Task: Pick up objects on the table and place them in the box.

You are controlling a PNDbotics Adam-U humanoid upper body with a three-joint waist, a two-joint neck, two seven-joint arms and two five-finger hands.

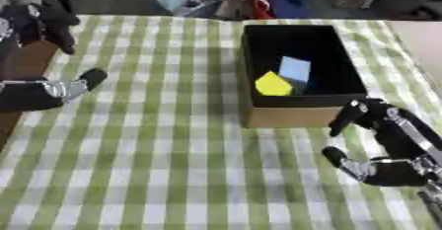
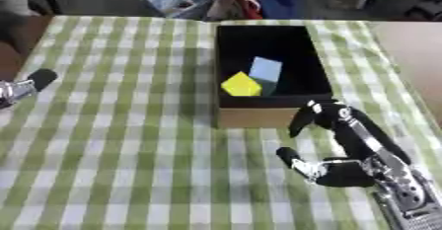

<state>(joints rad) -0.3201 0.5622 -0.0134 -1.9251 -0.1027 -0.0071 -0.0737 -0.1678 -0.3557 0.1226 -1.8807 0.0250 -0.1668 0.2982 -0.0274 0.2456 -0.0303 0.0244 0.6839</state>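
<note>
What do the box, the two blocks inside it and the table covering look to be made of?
Box: likely cardboard, with a matte tan outside and black lining. Yellow block and blue block: flat, even colour, maybe foam or plastic; cannot tell. Cloth: green-and-white checked fabric, lying flat.

Two head-mounted views, both looking obliquely down and forward at the same table.

Both eyes look from the robot's side toward the far edge, close enough that the green-checked tablecloth point(image 1: 155, 140) fills most of each picture. They share the box point(image 1: 298, 66), the right hand point(image 2: 332, 147) at lower right and a strip of clutter beyond the table. The left eye view shows more of the left hand point(image 1: 52, 91); in the right eye view everything sits further left, with what seems bare tabletop at the right.
</note>
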